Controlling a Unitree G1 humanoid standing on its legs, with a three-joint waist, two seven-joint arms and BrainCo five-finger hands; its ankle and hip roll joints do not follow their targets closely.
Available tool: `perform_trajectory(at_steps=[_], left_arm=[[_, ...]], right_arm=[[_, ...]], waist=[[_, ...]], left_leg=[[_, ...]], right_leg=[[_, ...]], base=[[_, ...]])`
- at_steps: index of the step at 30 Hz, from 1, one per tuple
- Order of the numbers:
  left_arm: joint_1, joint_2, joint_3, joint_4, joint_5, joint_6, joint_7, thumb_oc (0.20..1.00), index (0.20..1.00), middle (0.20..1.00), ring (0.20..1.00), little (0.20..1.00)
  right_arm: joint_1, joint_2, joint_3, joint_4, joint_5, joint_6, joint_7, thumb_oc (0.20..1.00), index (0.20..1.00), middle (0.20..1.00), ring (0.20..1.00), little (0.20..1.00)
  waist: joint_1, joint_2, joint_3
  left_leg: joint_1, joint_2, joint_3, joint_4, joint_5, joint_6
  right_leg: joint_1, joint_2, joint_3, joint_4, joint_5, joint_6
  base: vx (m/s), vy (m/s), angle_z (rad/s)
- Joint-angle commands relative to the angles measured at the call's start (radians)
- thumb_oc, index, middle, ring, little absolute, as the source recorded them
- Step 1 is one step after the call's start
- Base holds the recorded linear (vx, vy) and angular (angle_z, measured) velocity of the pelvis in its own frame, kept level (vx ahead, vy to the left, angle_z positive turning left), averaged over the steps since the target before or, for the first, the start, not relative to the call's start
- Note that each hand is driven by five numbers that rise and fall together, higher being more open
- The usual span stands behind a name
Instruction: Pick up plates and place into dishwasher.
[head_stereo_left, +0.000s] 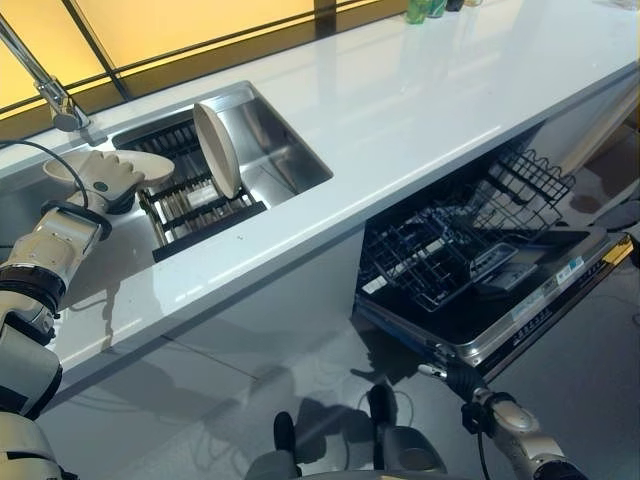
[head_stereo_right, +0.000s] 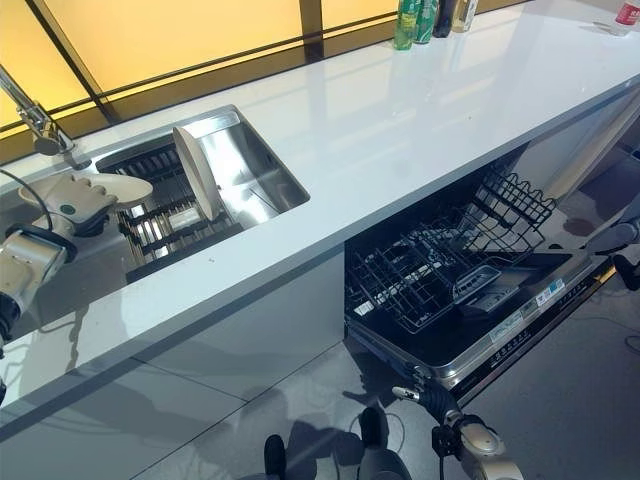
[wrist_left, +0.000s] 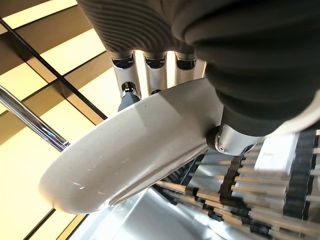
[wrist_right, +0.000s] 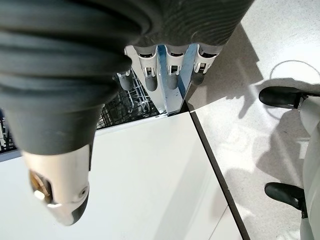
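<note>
Plates are two here: one pale plate is pinched in the left robot hand at the left edge of the frame, held above the sink's left end, and a second plate stands on edge in the dark rack inside the sink, upper left of centre; largest of all is the white bench, running from the lower left to the upper right, with the steel sink sunk into it; below it, right of centre, the dishwasher is open, its door folded down and its black wire basket pulled out; a chrome tap rises at the upper left; green bottles stand at the top edge; in the left wrist view the fingers lie along one face of the held plate and the thumb presses the other; the right robot hand hangs low at the lower right, its fingers straight, holding nothing.
</note>
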Motion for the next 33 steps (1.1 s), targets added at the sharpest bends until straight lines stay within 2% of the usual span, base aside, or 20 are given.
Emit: perform_trajectory(at_steps=[1, 5, 9, 12, 17, 22, 26, 30, 33], left_arm=[[-0.036, 0.036, 0.101, -0.013, -0.065, 0.026, 0.095, 0.2, 0.2, 0.2, 0.2, 0.2], [0.006, 0.043, 0.154, -0.072, -0.115, 0.015, 0.165, 0.2, 0.2, 0.2, 0.2, 0.2], [0.098, 0.058, 0.244, -0.181, -0.168, 0.018, 0.214, 0.2, 0.2, 0.2, 0.2, 0.2], [0.213, 0.047, 0.334, -0.255, -0.21, 0.033, 0.278, 0.2, 0.2, 0.2, 0.2, 0.2], [0.395, 0.028, 0.485, -0.357, -0.246, 0.028, 0.408, 0.2, 0.2, 0.2, 0.2, 0.2], [0.525, 0.004, 0.593, -0.467, -0.252, 0.037, 0.469, 0.2, 0.2, 0.2, 0.2, 0.2], [0.569, -0.009, 0.657, -0.551, -0.244, 0.004, 0.493, 0.2, 0.2, 0.2, 0.2, 0.2], [0.548, -0.012, 0.651, -0.661, -0.214, -0.051, 0.452, 0.2, 0.2, 0.2, 0.2, 0.2], [0.496, -0.003, 0.617, -0.754, -0.249, -0.114, 0.363, 0.2, 0.2, 0.2, 0.2, 0.2]], right_arm=[[-0.016, -0.041, -0.058, -0.065, 0.013, -0.073, 0.0, 1.0, 1.0, 1.0, 1.0, 1.0], [-0.005, -0.034, -0.053, -0.129, 0.007, -0.119, -0.015, 1.0, 1.0, 1.0, 1.0, 1.0], [0.021, -0.047, -0.046, -0.295, -0.069, -0.215, -0.035, 1.0, 1.0, 1.0, 1.0, 1.0], [0.022, -0.083, -0.043, -0.423, -0.155, -0.33, -0.064, 1.0, 1.0, 1.0, 1.0, 1.0], [-0.012, -0.157, -0.109, -0.623, -0.155, -0.403, -0.107, 1.0, 1.0, 1.0, 1.0, 1.0], [-0.045, -0.181, -0.19, -0.736, -0.119, -0.411, -0.103, 1.0, 1.0, 1.0, 1.0, 1.0], [-0.076, -0.22, -0.243, -0.803, -0.132, -0.429, -0.132, 1.0, 1.0, 1.0, 1.0, 1.0], [-0.154, -0.282, -0.26, -0.834, -0.205, -0.44, -0.193, 1.0, 1.0, 1.0, 1.0, 1.0], [-0.247, -0.352, -0.239, -0.839, -0.296, -0.443, -0.275, 1.0, 1.0, 1.0, 1.0, 1.0]], waist=[[-0.02, 0.007, 0.019], [-0.013, 0.011, 0.005], [-0.008, 0.014, -0.01], [0.002, 0.016, -0.025], [0.025, 0.016, -0.056], [0.048, 0.015, -0.086], [0.066, 0.009, -0.108], [0.086, 0.001, -0.127], [0.102, -0.008, -0.137]], left_leg=[[-0.034, -0.12, 0.04, 0.021, -0.071, 0.094], [-0.022, -0.124, 0.033, 0.022, -0.074, 0.092], [-0.006, -0.127, 0.024, 0.022, -0.079, 0.091], [0.007, -0.13, 0.015, 0.023, -0.085, 0.092], [0.036, -0.132, 0.006, 0.023, -0.096, 0.093], [0.058, -0.135, -0.004, 0.021, -0.106, 0.095], [0.072, -0.136, -0.013, 0.018, -0.111, 0.094], [0.085, -0.137, -0.023, 0.019, -0.12, 0.095], [0.092, -0.137, -0.026, 0.019, -0.126, 0.096]], right_leg=[[0.005, 0.012, -0.012, 0.017, -0.082, 0.058], [0.021, 0.008, -0.019, 0.016, -0.087, 0.058], [0.039, 0.003, -0.026, 0.016, -0.092, 0.059], [0.054, 0.001, -0.032, 0.016, -0.098, 0.059], [0.082, 0.0, -0.037, 0.015, -0.107, 0.06], [0.107, -0.002, -0.04, 0.013, -0.118, 0.06], [0.127, -0.003, -0.047, 0.008, -0.124, 0.059], [0.143, -0.004, -0.053, 0.007, -0.131, 0.057], [0.153, -0.007, -0.062, 0.007, -0.134, 0.057]], base=[[0.04, -0.003, 0.0], [0.04, -0.018, 0.01], [0.04, -0.021, 0.0], [0.03, -0.03, 0.0], [0.03, -0.023, 0.0], [0.01, -0.015, 0.01], [0.01, -0.045, 0.02], [-0.01, -0.067, 0.06], [-0.02, -0.084, 0.07]])
